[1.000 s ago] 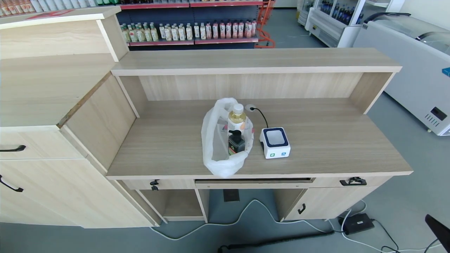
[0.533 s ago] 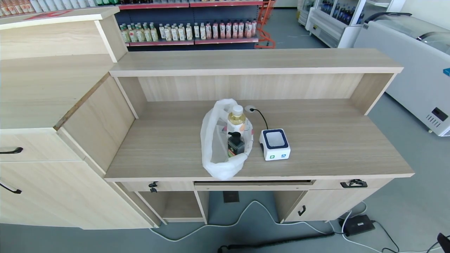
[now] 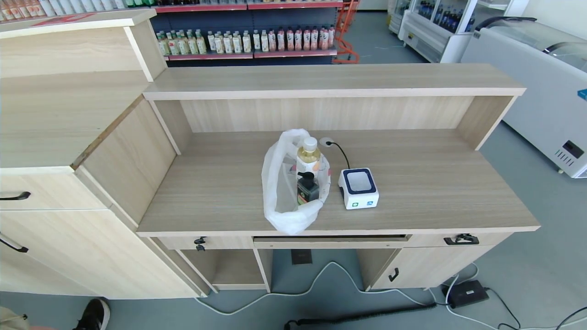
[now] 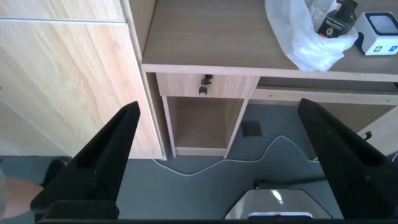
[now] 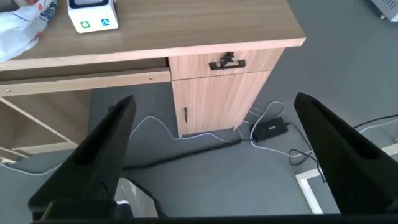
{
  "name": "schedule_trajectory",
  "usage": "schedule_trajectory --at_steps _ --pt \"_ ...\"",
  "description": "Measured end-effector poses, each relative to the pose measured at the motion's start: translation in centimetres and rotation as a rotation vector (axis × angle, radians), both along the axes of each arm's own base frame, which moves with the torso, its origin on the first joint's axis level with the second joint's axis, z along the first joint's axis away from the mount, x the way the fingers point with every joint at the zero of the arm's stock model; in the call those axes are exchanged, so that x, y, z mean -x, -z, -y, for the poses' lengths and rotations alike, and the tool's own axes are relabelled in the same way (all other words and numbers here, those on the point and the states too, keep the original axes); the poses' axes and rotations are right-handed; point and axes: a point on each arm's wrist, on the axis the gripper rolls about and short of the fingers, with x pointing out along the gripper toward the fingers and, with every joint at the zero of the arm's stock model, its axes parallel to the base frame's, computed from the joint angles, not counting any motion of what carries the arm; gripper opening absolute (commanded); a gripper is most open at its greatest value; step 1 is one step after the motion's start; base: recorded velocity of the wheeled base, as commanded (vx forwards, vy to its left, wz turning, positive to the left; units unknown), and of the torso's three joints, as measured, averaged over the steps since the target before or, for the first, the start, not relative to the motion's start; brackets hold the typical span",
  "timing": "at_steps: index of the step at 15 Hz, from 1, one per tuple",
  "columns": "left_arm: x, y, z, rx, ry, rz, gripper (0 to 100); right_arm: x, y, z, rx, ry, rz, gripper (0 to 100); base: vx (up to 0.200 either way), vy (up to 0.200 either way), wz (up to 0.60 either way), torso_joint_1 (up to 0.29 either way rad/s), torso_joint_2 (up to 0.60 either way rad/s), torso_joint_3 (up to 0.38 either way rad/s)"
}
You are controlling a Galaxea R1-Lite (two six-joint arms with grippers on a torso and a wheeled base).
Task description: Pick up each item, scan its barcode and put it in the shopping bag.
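Looks essentially finished, with the pale bottle (image 3: 308, 155) and dark pump bottle (image 3: 307, 187) standing inside the shopping bag (image 3: 282, 197) just left of the scanner (image 3: 359, 187) on the desk (image 3: 435, 183), and the left gripper (image 4: 219, 109) and right gripper (image 5: 214, 99) well apart from the scanner, jaws spread wide, grasping nothing.

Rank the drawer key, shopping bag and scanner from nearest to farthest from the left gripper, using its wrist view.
From the left gripper:
1. Drawer key, on the desk front.
2. Shopping bag, at the desktop's near edge.
3. Scanner, beyond the bag, to its right.
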Motion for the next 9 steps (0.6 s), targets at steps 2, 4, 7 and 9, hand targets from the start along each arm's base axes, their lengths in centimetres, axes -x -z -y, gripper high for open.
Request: schedule_trajectory --at_steps 2,4,7,9 --pt "0.00 0.00 0.00 0.001 0.000 0.000 100 0.64 0.36 -0.08 -0.015 -0.050 0.053 100 0.000 0.000 0.00 0.000 0.00 0.000" --pt "0.00 0.00 0.00 0.000 0.000 0.000 100 0.98 0.52 -0.09 -0.053 -0.057 0.092 100 0.000 0.000 0.00 0.000 0.00 0.000" --pt "0.00 0.00 0.00 0.000 0.000 0.000 100 1.15 0.98 -0.09 -0.121 -0.056 0.083 100 0.000 0.000 0.00 0.000 0.00 0.000" --pt "0.00 0.00 0.00 0.000 0.000 0.000 100 1.20 1.01 -0.09 -0.126 -0.056 0.088 100 0.000 0.000 0.00 0.000 0.00 0.000"
